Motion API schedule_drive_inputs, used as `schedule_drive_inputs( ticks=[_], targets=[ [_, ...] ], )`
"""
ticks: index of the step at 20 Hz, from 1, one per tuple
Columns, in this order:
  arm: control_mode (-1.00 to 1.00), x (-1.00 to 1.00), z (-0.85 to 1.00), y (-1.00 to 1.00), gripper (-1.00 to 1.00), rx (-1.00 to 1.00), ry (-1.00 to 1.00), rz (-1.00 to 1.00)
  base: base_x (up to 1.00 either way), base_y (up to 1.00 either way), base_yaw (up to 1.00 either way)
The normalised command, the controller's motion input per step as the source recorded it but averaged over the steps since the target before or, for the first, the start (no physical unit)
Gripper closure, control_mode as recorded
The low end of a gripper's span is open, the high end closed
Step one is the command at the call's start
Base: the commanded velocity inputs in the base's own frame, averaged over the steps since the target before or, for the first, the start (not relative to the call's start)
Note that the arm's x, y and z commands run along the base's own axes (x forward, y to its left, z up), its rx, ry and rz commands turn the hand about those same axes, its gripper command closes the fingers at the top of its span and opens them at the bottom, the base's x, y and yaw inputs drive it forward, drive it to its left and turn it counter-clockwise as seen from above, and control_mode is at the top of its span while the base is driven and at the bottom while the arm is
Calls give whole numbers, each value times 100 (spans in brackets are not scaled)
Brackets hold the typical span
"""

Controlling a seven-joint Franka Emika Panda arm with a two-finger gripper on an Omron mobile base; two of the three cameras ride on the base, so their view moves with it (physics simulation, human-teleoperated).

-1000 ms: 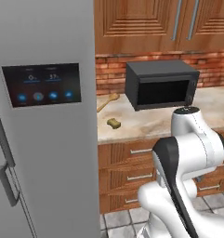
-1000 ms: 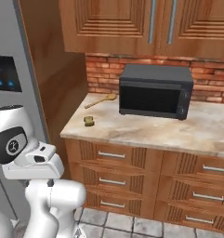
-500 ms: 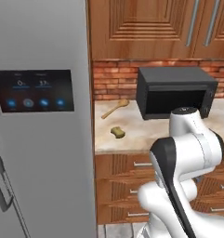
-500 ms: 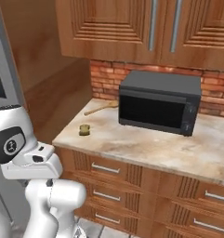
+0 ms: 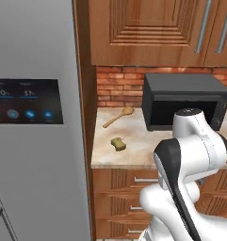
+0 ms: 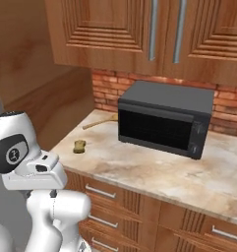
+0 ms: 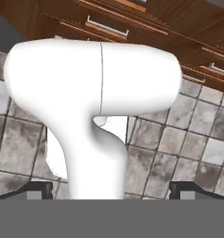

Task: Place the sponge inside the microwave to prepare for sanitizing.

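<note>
A small pale yellow-green sponge block (image 5: 117, 143) lies flat on the marble counter, well apart from the wide black microwave (image 6: 163, 123), whose dark door is closed.

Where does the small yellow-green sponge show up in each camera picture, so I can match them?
Left base view: the small yellow-green sponge lies centre, on the counter near its front edge.
Right base view: sponge at left-centre, near the counter's left end.
Hand view: floor tiles and drawer fronts; no sponge.
Shared landmark: the long wooden spoon lying behind the sponge, towards the brick wall.
</note>
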Motion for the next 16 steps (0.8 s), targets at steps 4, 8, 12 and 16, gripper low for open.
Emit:
schedule_drive_inputs(
  ticks=[4,8,12,16],
  targets=[
    [100,0,0,0,-100,0,0,0,36,-1,12],
    [100,0,0,0,-100,0,0,0,48,0,13],
    [100,0,0,0,-100,0,0,0,40,1,11],
    [-100,7,0,-1,-100,0,-2,3,23,0,4]
  ],
)
